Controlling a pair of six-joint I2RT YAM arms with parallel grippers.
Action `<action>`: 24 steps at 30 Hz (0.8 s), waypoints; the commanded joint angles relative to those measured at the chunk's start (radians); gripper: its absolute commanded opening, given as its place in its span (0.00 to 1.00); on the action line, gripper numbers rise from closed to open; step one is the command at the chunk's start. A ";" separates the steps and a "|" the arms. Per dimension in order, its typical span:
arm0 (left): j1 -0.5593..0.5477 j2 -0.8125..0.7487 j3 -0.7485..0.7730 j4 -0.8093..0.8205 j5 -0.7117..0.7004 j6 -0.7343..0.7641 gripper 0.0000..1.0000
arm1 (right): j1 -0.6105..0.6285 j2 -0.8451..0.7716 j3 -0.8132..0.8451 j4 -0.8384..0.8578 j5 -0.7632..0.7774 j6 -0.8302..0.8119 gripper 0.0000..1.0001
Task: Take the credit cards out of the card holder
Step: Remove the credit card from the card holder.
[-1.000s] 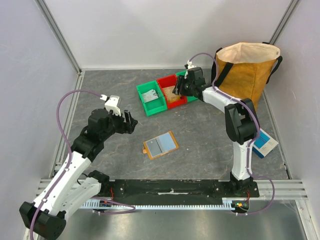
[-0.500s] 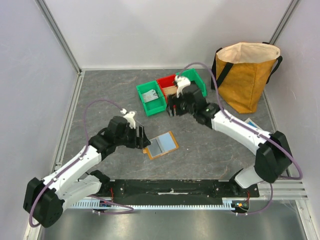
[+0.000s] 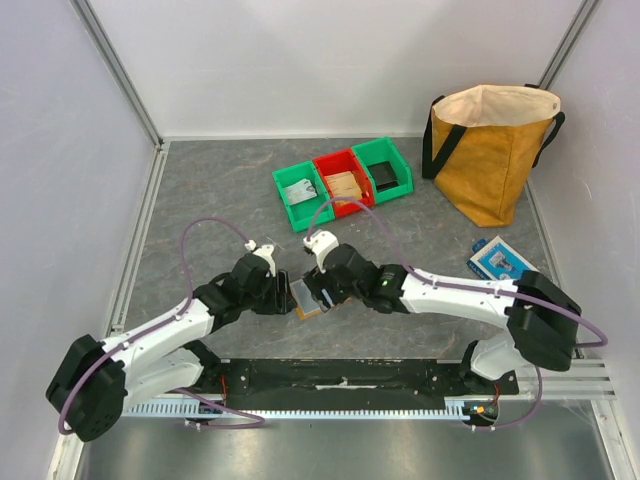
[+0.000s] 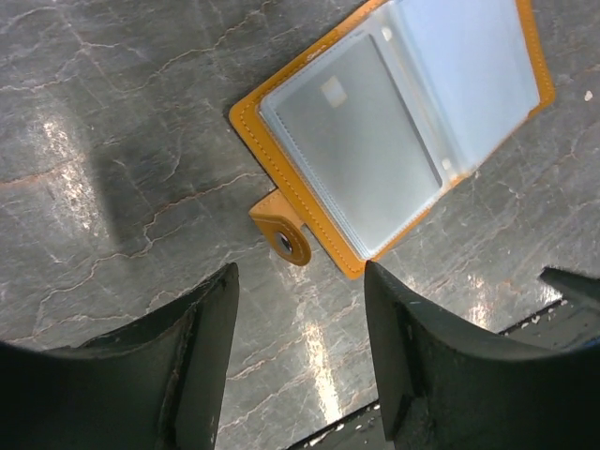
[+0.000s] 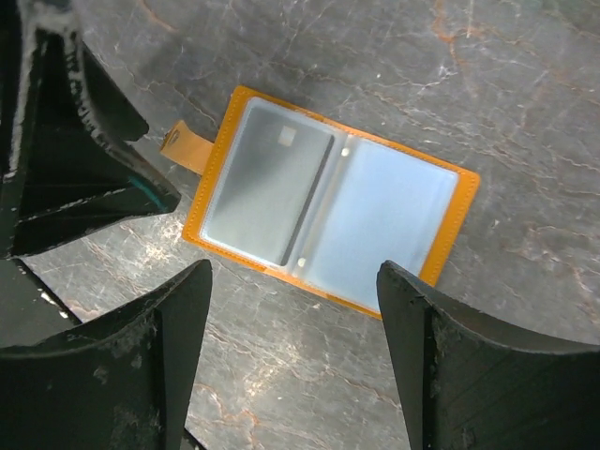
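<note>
The card holder [image 5: 448, 225] lies open and flat on the grey table, tan-orange rim up, with its snap tab [image 4: 286, 241] at the left end. A greyish-white credit card [image 4: 356, 150] sits under the clear sleeve of one half, and a pale blue credit card [image 5: 380, 220] under the other. My left gripper [image 4: 300, 272] hovers open just off the tab end, nothing between its fingers. The right gripper [image 5: 292, 272] hangs open over the holder's long edge, also empty. In the top view both grippers [image 3: 285, 290] [image 3: 320, 283] meet over the holder [image 3: 306, 303] and hide most of it.
Three small bins, green [image 3: 303, 197], red [image 3: 343, 185] and green [image 3: 382, 168], stand in a row behind. A mustard bag [image 3: 495, 150] stands at the back right. A blue-and-white box [image 3: 500, 260] lies at the right, near the right arm's elbow.
Both arms have closed in on the holder: the left from the left side, the right from over the bins down to the middle. The right jaws have widened.
</note>
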 commanded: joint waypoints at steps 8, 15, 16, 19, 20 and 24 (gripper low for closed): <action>-0.008 0.032 -0.103 0.196 -0.034 -0.101 0.23 | 0.114 0.178 0.060 0.082 0.122 -0.015 0.78; -0.008 -0.021 -0.158 0.226 -0.039 -0.127 0.02 | 0.150 0.248 0.108 0.063 0.144 -0.024 0.78; -0.008 -0.024 -0.158 0.228 -0.039 -0.127 0.02 | 0.151 0.257 0.114 0.060 0.154 -0.024 0.78; -0.008 -0.025 -0.160 0.228 -0.036 -0.128 0.02 | 0.154 0.281 0.129 0.050 0.171 -0.029 0.77; -0.008 -0.026 -0.160 0.229 -0.036 -0.128 0.02 | 0.154 0.289 0.132 0.050 0.177 -0.032 0.78; -0.008 -0.023 -0.161 0.233 -0.034 -0.128 0.02 | 0.154 0.326 0.140 0.043 0.191 -0.032 0.76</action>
